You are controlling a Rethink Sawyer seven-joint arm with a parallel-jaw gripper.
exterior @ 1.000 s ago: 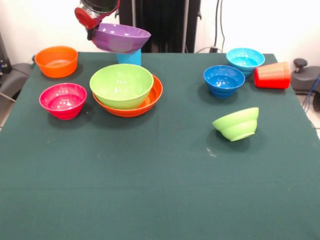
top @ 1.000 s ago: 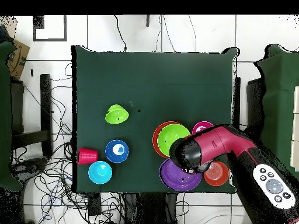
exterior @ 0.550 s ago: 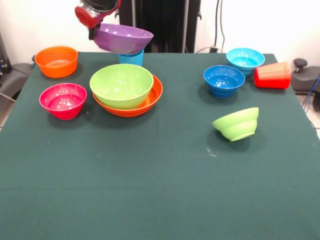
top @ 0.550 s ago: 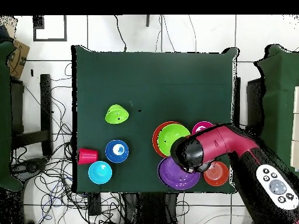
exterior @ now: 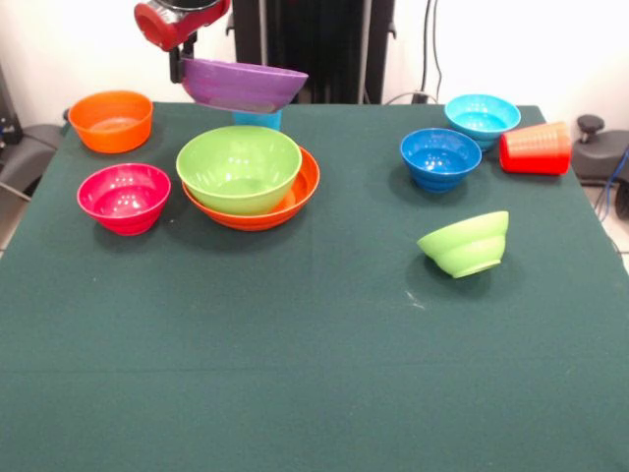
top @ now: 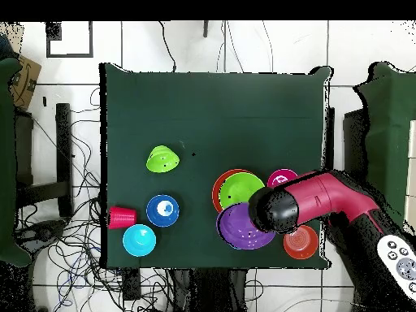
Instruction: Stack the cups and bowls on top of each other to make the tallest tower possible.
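Note:
My gripper [exterior: 181, 67] is shut on the left rim of the large purple bowl [exterior: 244, 84] and holds it in the air, tilted. In the overhead view the purple bowl [top: 244, 227] overlaps the edge of the tower, with the arm [top: 301, 205] covering the gripper. The tower is a large lime green bowl [exterior: 239, 167] nested in a large orange bowl [exterior: 298, 196], just in front of and below the held bowl. A light blue cup [exterior: 257, 119] stands behind it, mostly hidden. The red cup [exterior: 536, 147] lies on its side at the right.
A small orange bowl [exterior: 110, 120] and a magenta bowl [exterior: 124, 197] sit left of the tower. A dark blue bowl [exterior: 440, 157] and a light blue bowl [exterior: 482, 116] sit at the right, near the red cup. A small lime green bowl [exterior: 464, 244] lies tilted.
The purple bowl has risen a little, tipped away from the front camera and moved with the gripper toward the lime green and orange stack. Nothing else moved.

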